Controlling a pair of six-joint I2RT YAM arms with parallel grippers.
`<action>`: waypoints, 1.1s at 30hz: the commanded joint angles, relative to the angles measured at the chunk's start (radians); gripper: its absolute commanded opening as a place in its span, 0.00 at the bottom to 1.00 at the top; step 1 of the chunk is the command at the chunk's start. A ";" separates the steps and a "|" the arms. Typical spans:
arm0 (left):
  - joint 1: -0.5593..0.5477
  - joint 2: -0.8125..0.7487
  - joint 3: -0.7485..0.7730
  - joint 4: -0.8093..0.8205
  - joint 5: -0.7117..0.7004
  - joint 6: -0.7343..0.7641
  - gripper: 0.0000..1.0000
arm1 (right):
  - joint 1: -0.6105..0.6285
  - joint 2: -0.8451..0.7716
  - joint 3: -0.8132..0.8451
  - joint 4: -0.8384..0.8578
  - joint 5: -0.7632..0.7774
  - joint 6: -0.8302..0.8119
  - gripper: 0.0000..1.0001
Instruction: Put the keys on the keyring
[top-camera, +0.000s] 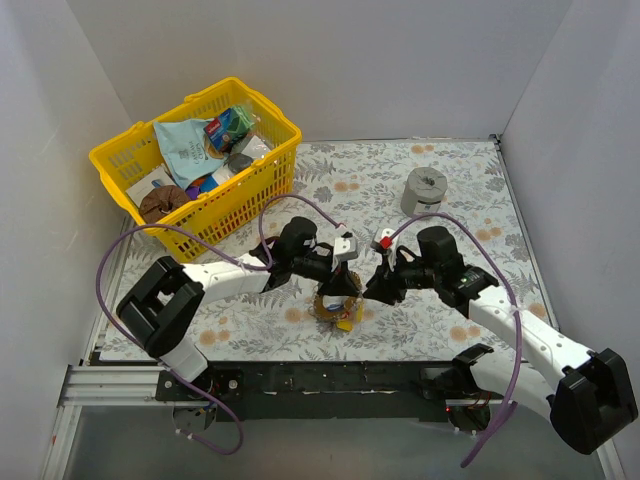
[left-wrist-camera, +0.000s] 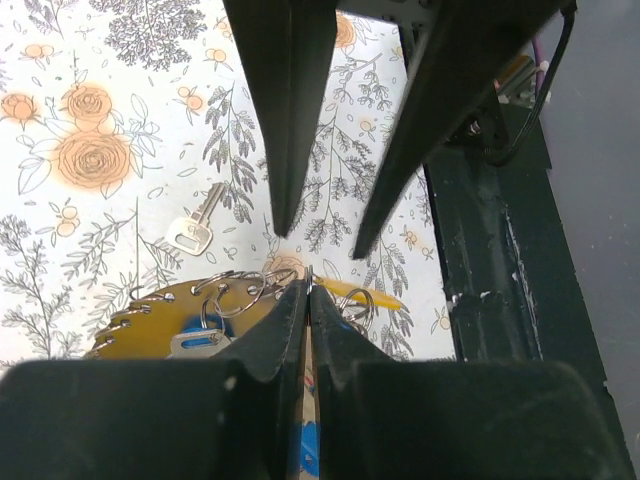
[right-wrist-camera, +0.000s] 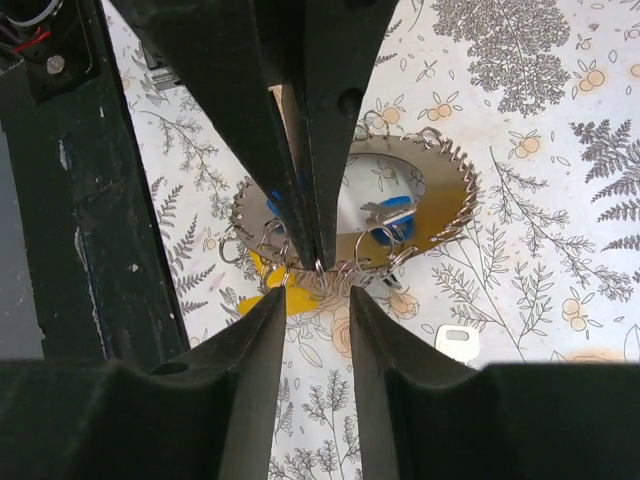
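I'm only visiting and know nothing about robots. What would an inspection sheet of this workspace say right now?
Surface: floral cloth, lying flat.
Job's things: keyring held up off the table, yellow key at its rim, blue-headed key in its centre; silver key loose beside it.
Clutter: yellow basket of packets, far left; grey roll, far side.
Hands: left hand shut on the keyring's rim; right hand open, facing it.
Cables: purple cables loop over both arms.
Surroundings: white walls on three sides.
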 joint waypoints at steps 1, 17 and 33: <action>-0.002 -0.086 -0.055 0.179 -0.035 -0.090 0.00 | 0.001 -0.068 -0.048 0.095 0.011 0.057 0.43; 0.014 -0.142 -0.136 0.343 -0.036 -0.183 0.00 | 0.001 -0.079 -0.108 0.155 -0.047 0.111 0.47; 0.018 -0.143 -0.130 0.342 -0.024 -0.189 0.00 | 0.001 -0.024 -0.156 0.294 -0.099 0.174 0.40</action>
